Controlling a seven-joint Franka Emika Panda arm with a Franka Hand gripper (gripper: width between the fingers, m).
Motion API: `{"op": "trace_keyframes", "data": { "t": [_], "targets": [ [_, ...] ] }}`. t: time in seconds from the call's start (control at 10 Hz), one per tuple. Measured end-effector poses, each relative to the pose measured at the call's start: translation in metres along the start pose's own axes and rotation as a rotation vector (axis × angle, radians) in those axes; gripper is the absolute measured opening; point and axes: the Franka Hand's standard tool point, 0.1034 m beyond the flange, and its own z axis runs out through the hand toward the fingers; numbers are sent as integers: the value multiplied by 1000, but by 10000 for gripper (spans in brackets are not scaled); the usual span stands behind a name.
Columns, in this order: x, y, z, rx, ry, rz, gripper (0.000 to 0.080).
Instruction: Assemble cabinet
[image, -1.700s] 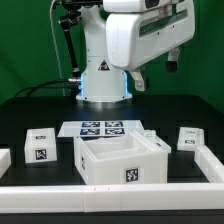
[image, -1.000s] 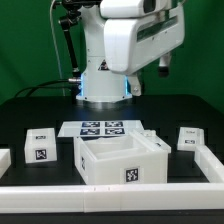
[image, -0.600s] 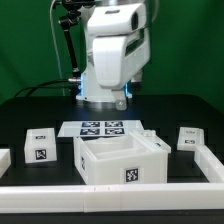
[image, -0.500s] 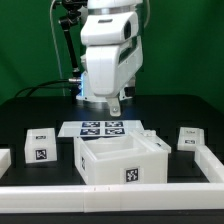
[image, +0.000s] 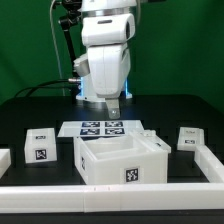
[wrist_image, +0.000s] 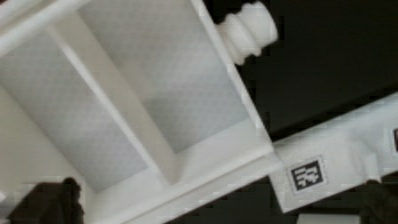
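Evidently stiff, light and hollow, the cabinet (image: 122, 160) sits low in the centre of the exterior view, and its thin upright walls look best for pinching. The gripper (image: 113, 108) hangs above and behind it, jaws fully open. The wrist view shows the inner divider (wrist_image: 116, 100) and a ribbed peg (wrist_image: 249, 28).

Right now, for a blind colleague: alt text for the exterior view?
The gripper hangs by the marker board; nearer the camera stands the open cabinet, a drawer block at the exterior view's left, a second drawer block at its right.
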Motion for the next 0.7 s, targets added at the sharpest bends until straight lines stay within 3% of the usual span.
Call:
{"op": "trace_keyframes", "data": {
  "t": [0.2,0.7],
  "targets": [
    [-3,4,9,-16,-18,-97,796],
    [-6,2,15,-13,-30,-163,796]
  ]
}}
